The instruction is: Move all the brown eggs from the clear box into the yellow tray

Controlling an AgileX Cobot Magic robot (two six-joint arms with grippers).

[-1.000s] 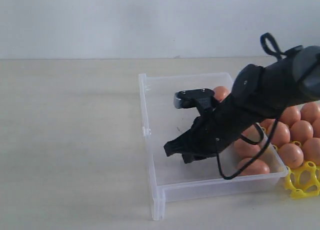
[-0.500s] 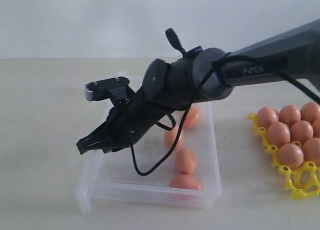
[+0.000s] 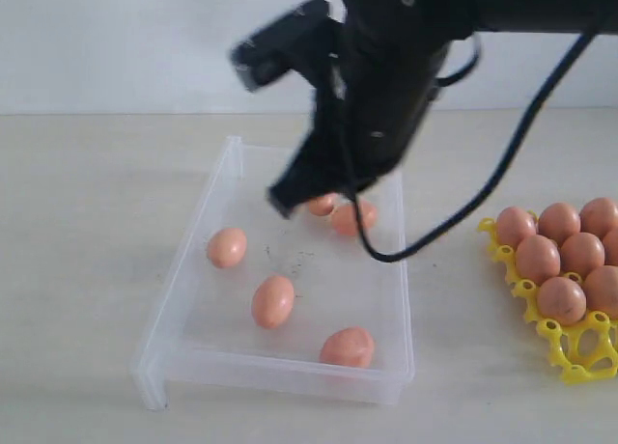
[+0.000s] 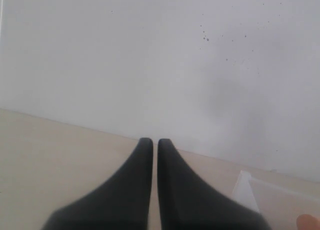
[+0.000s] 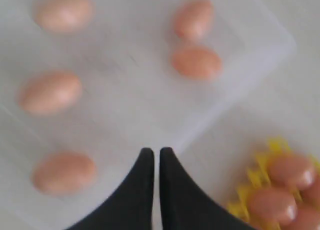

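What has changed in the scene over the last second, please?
The clear box slid left, away from the yellow tray it had sat against. The right gripper, shut and empty, rose from inside the box to above its far side. The brown eggs inside rolled apart. The tray stayed put.

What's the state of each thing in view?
clear box, upright, open, five eggs inside.
brown eggs, five loose on the box floor; others seated in tray cups.
yellow tray, partly filled, near corner cup empty.
right tool, shut, empty, over the box.
left tool, shut, empty.
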